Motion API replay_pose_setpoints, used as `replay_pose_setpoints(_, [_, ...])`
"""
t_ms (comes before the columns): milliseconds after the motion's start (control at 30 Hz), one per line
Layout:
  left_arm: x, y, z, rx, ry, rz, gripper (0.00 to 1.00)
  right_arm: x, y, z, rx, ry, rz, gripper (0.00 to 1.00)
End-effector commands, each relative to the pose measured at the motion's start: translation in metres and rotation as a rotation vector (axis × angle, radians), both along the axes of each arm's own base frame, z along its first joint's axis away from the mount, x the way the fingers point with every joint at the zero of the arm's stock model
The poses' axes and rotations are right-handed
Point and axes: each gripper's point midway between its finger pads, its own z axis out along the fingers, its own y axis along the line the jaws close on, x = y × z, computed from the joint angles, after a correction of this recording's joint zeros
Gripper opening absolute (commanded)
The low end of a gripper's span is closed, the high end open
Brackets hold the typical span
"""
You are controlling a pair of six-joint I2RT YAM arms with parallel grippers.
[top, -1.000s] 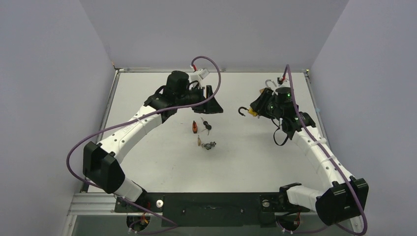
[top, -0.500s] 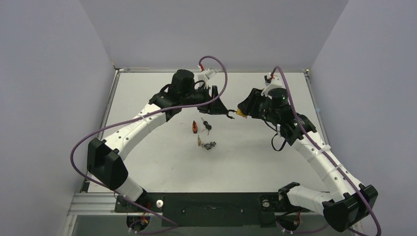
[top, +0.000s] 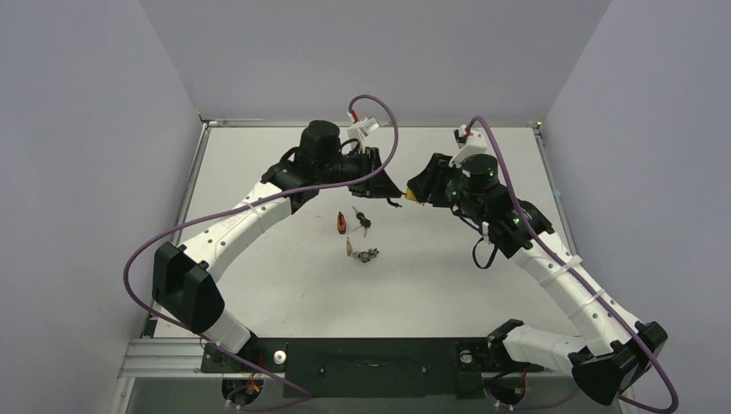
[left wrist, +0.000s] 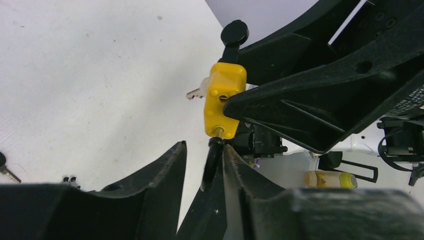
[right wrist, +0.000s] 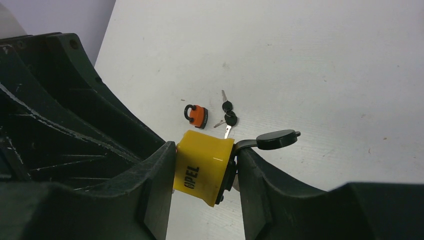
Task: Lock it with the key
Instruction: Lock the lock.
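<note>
Narrows the left end effector (left wrist: 205,148) from wide to half-shut around the black shackle (left wrist: 212,156), daylight on one side, no grip yet. Keeps the yellow padlock (right wrist: 202,167) mid-air, clamped in the right end effector (right wrist: 205,148), black keyhole cap sticking out at its far end. Sets up the shackle push, seemingly. Below, pale worktop (top: 448,276) with orange padlock (right wrist: 196,115), loose keys (right wrist: 227,112); bare grey walls (top: 371,52).
</note>
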Motion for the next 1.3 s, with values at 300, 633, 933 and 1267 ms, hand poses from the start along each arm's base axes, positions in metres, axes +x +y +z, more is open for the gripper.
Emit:
replay_pose_setpoints(300, [-0.01, 0.001, 0.026, -0.071, -0.052, -0.029, 0.29, 0.009, -0.007, 0.054, 0.039, -0.151, -0.074, 0.0])
replay_pose_setpoints(633, [-0.007, -0.001, 0.034, -0.093, -0.057, -0.014, 0.3, 0.005, -0.002, 0.053, 0.023, -0.151, -0.059, 0.0])
replay_pose_setpoints(933, [-0.008, 0.001, 0.033, -0.091, -0.063, -0.011, 0.0, 0.004, -0.007, 0.055, 0.014, -0.162, -0.073, 0.0])
replay_pose_setpoints(1267, [-0.019, 0.015, 0.067, -0.095, -0.21, -0.01, 0.0, -0.007, -0.031, 0.079, -0.037, -0.276, -0.102, 0.79])
